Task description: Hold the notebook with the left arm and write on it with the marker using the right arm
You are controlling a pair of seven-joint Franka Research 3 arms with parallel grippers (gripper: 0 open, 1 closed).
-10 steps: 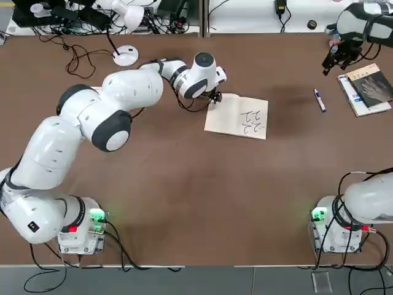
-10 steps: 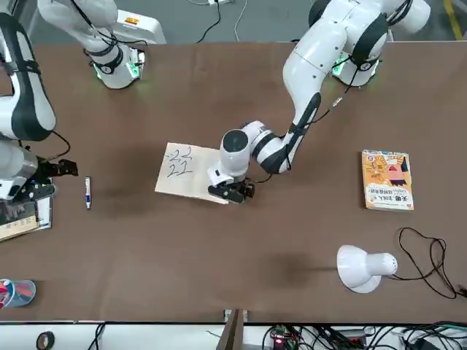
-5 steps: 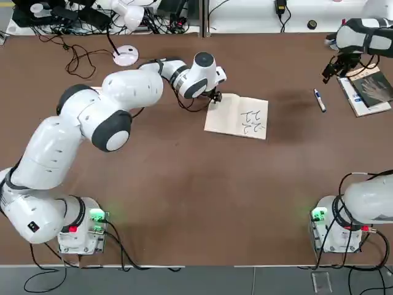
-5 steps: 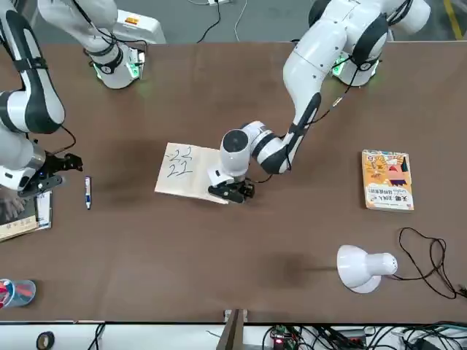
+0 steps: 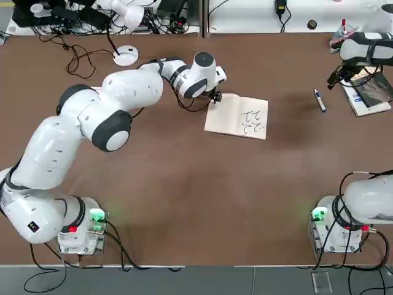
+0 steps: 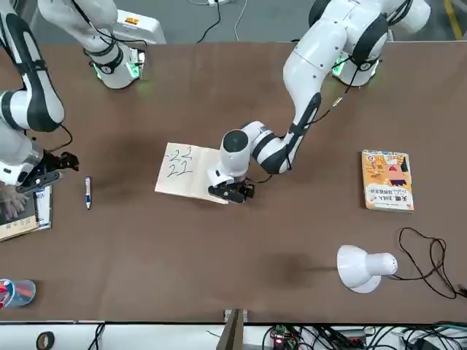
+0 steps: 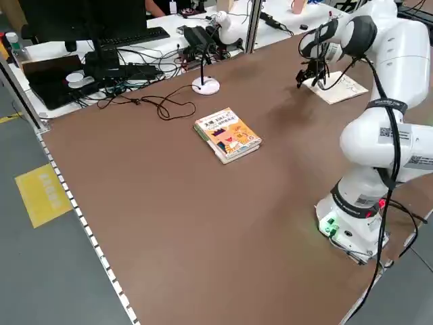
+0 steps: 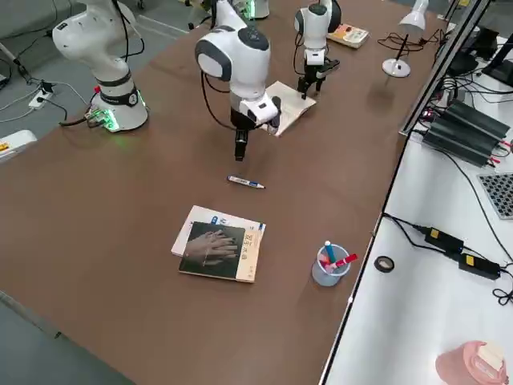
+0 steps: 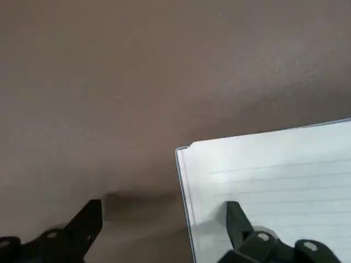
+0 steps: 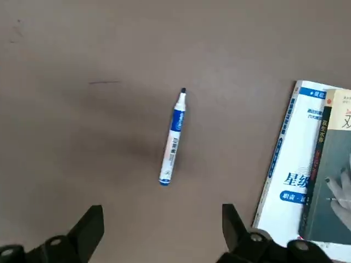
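Observation:
The notebook (image 5: 237,116) lies open on the table, with black scribbles on its right page. My left gripper (image 5: 215,96) stands open at its far left corner. In the left wrist view one fingertip (image 9: 236,218) is over the lined page (image 9: 274,175) and the other is over bare table. The marker (image 5: 320,100), white with a blue cap, lies loose on the table to the right. My right gripper (image 5: 336,77) hangs open just beyond it with nothing between its fingers. In the right wrist view the marker (image 10: 173,137) lies ahead of the gripper (image 10: 162,226).
A dark-covered book on a white-and-blue one (image 5: 368,89) lies at the right edge, close to the right gripper. An orange book (image 6: 387,179) and a white desk lamp (image 6: 361,266) stand on the left arm's side. A clear cup of pens (image 8: 329,265) stands near the far right corner.
The right arm's wrist has swung right over the books, and its open gripper has come slightly nearer the marker. The left arm, notebook and marker have not moved.

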